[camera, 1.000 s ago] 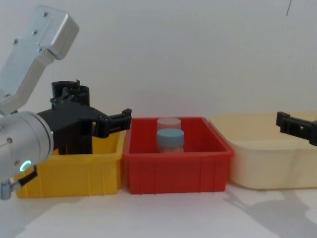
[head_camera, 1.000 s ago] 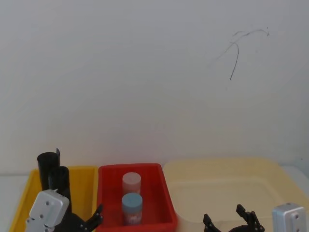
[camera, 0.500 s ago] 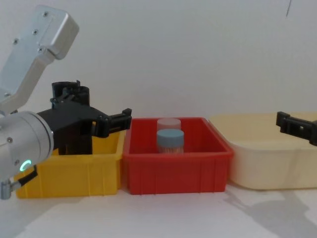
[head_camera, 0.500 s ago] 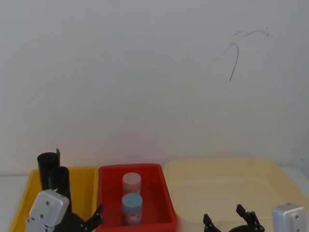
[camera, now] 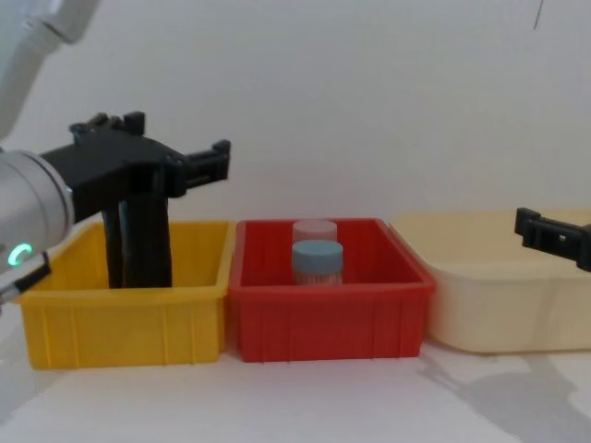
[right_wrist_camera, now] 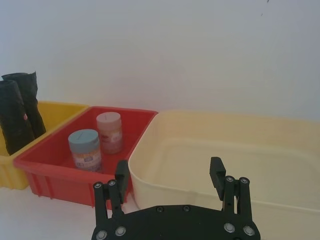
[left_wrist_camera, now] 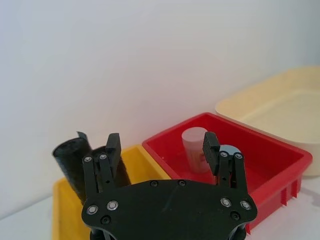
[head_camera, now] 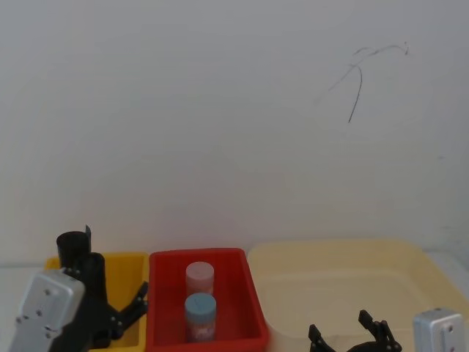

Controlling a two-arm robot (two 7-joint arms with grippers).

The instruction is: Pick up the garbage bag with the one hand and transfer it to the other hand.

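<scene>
Inside yellow bin (camera: pixel 120 323) stand 2 garbage bags (camera: pixel 148 245).

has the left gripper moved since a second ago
Yes. In the chest view the left gripper has risen: it was level with the rim of the red bin, and now sits well above it.

No legible text, labels or numbers anywhere

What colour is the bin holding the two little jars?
Red. The bin shows best in the chest view, between a yellow one and a cream one.
</scene>
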